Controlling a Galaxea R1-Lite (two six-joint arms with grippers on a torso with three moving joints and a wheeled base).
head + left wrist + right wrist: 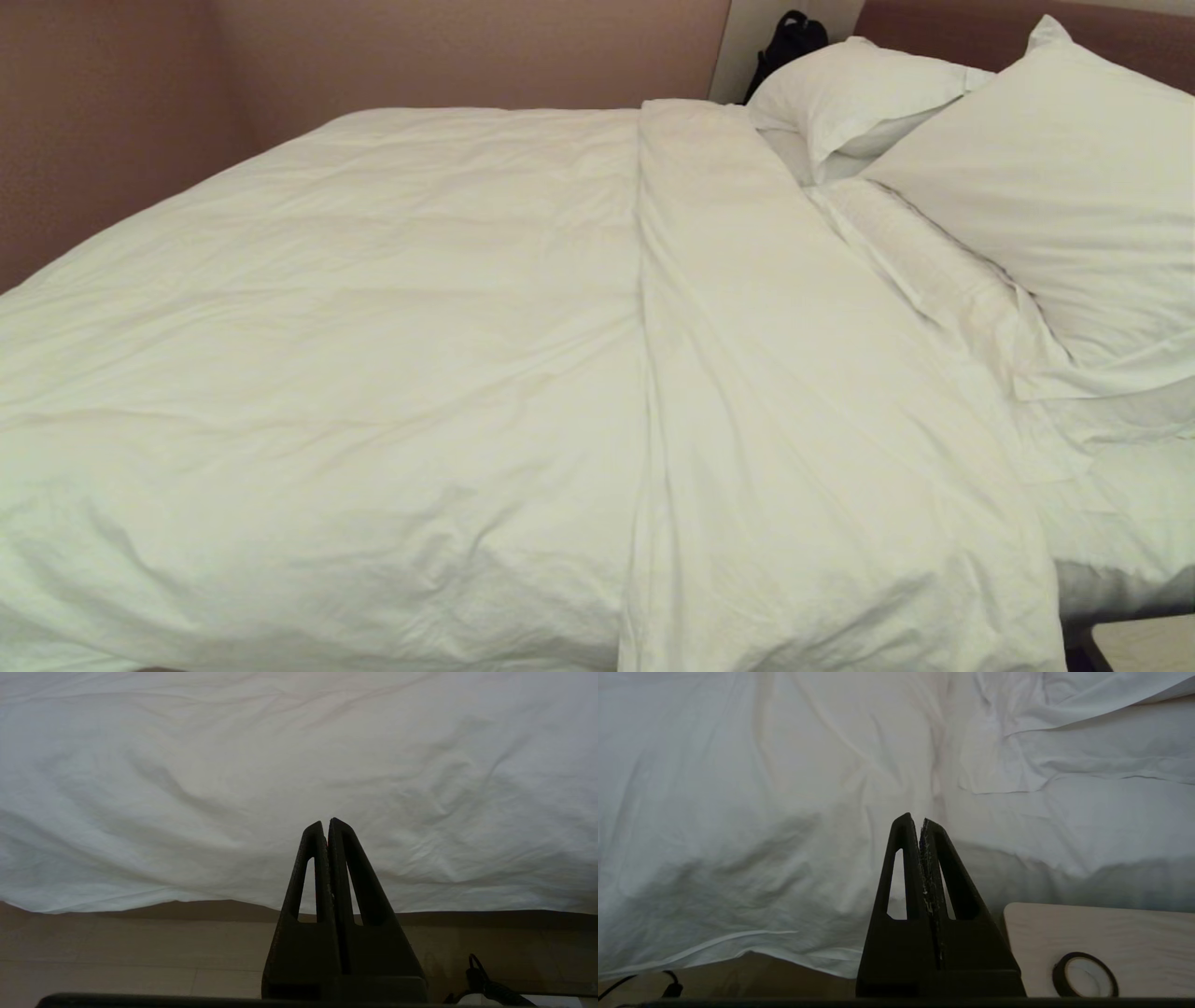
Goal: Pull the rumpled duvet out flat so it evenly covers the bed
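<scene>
We judge the duvet (373, 327) soft, bulky, draggy; we'd pinch its folded-back band (794, 392). Left pincer (325, 822) and right pincer (915, 817) are closed, empty.

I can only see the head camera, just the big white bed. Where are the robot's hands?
Observer: Both sit low beside the bed. The left gripper has its jaws shut, holding nothing, pointing at the duvet hanging over the side.
Operator: And the other hand?
Observer: The right gripper is shut and empty too, facing the duvet where it drapes down.
Operator: Is anything next to it?
Observer: Yes, a light wooden surface with a roll of black tape lying on it.
Operator: What's under the blanket edge?
Observer: Pale wooden floor shows below the hem.
</scene>
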